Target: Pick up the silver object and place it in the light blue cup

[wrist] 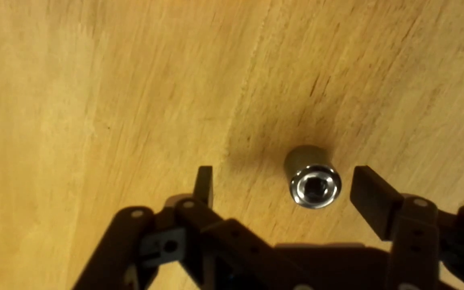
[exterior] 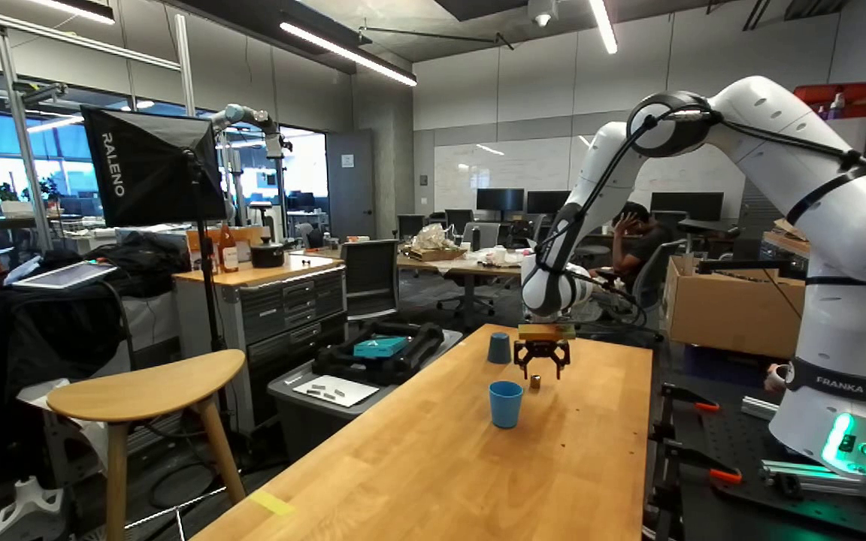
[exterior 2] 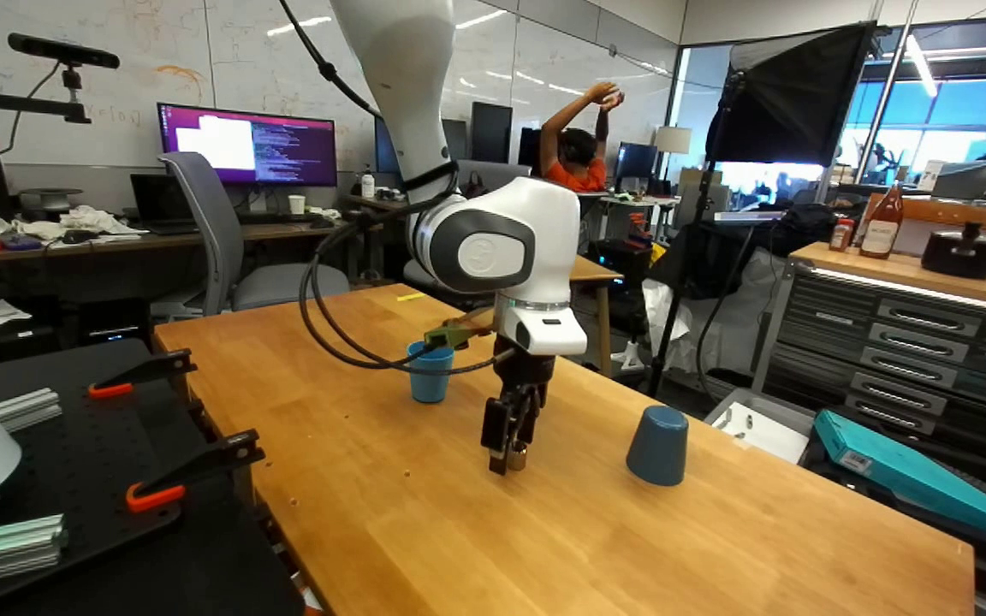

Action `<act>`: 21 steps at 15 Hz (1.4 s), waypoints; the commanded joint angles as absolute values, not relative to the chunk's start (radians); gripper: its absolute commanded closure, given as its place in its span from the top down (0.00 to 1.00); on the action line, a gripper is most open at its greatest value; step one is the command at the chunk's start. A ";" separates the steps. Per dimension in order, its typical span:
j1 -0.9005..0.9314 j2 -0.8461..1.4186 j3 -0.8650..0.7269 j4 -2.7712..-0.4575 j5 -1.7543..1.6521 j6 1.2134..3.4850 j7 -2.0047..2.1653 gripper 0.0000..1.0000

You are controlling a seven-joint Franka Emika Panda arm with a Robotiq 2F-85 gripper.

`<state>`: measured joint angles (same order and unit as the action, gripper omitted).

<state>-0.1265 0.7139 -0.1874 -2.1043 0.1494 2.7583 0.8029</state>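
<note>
One wooden surface (exterior: 433, 481) | claw (wrist: 282, 185) low above it, pointing down, fingers (wrist: 376, 203) spread apart | light blue cup (exterior: 505, 406) upright | darker blue cup (exterior 2: 657, 448) upside down | silver object (wrist: 316, 187) standing on the surface between the fingers, gap either side

Bright white bar-shaped ceiling lamps (exterior: 348, 53) light the room; glare streaks the glossy white whiteboard (exterior 2: 313, 68). In the wrist view, a soft shadow borders the shiny silver cylindrical object (wrist: 312, 177).
</note>
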 commanded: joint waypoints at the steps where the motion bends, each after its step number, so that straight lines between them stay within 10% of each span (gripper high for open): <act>1: -0.095 0.785 -0.214 -2.037 0.182 2.777 0.796 0.58; 8: -0.142 0.694 -0.159 -2.071 0.232 2.734 0.738 0.06; 21: -0.175 0.233 -0.021 -2.200 0.544 2.244 0.404 0.08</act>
<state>-0.2178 0.2619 -0.0064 -2.1760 0.5109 2.3009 0.4256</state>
